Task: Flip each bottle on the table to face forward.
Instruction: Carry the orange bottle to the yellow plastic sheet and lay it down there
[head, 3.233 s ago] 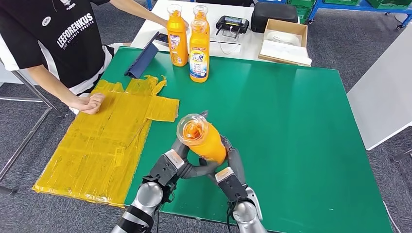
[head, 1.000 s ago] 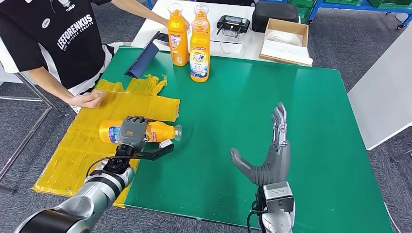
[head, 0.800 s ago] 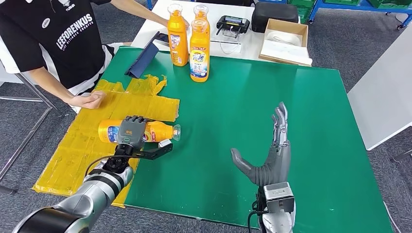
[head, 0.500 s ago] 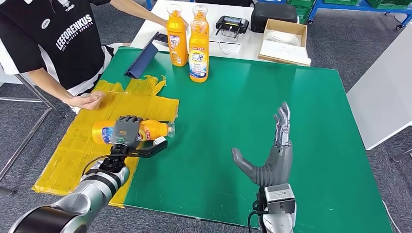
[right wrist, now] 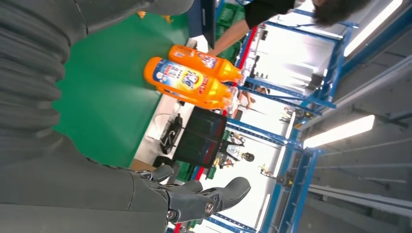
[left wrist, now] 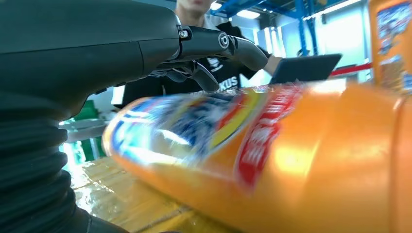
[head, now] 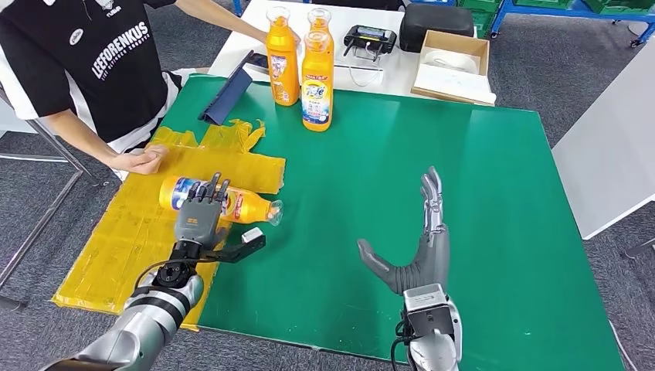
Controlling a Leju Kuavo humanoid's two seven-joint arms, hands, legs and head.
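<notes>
My head looks down over the green bench [head: 463, 193]; my left wrist sits close against the lying bottle [left wrist: 272, 160], which both views share.

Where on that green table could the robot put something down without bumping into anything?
The widest bare stretch of the green table lies to the right of the right hand, out to the far right edge. The middle, between both hands, is also bare. It is crowded by the upright bottles at the back and the lying bottle under the left hand.
</notes>
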